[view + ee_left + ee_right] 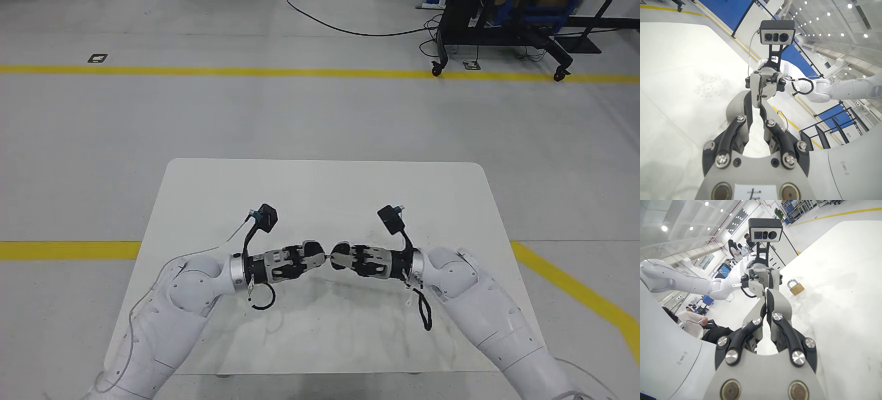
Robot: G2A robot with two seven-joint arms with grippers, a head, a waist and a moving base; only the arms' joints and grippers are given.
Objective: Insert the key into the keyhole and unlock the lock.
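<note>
Plainly, the padlock [796, 287] lies flat on the worktop [838, 275] with its shackle closed. Nothing holds it, and it seems to sit a little to the left of where the two claws meet. Above the middle of the worktop, the right claw [766, 294] has its fingers pressed together. The left claw [756, 98], tip to tip with it, shows a narrow gap. I cannot make out the key in either. Insertion looks not yet begun. Next, the padlock needs steadying and the key lining up with the keyhole.
</note>
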